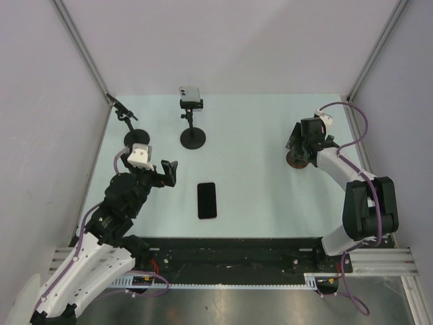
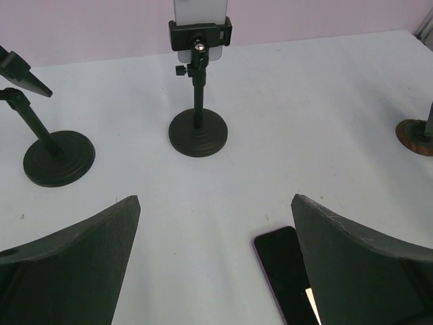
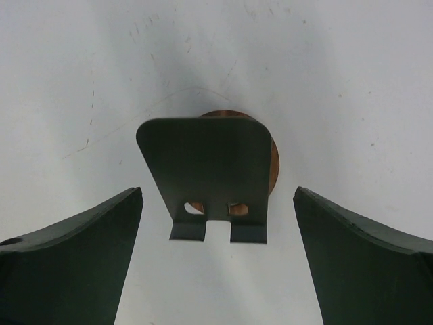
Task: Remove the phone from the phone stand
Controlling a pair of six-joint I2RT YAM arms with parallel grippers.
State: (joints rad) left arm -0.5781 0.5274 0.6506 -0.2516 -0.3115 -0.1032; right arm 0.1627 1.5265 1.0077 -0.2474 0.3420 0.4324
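A light-coloured phone [image 1: 189, 92] is clamped upright in the black phone stand [image 1: 193, 137] at the middle back of the table. The left wrist view shows that phone [image 2: 198, 10] cut off by the top edge, above the stand's clamp [image 2: 199, 34]. My left gripper [image 1: 169, 172] hovers open well in front of the stand, nothing between its fingers [image 2: 81, 264]. A black phone [image 1: 207, 200] lies flat on the table; the right finger partly covers this flat phone [image 2: 281, 267] in the left wrist view. My right gripper [image 1: 298, 147] is open at the right.
An empty black stand [image 1: 137, 137] is at the back left, and this left stand [image 2: 57, 157] also shows in the left wrist view. A dark plate holder on a brown round base [image 3: 215, 172] sits just ahead of my right gripper [image 3: 216, 257]. Walls enclose the table.
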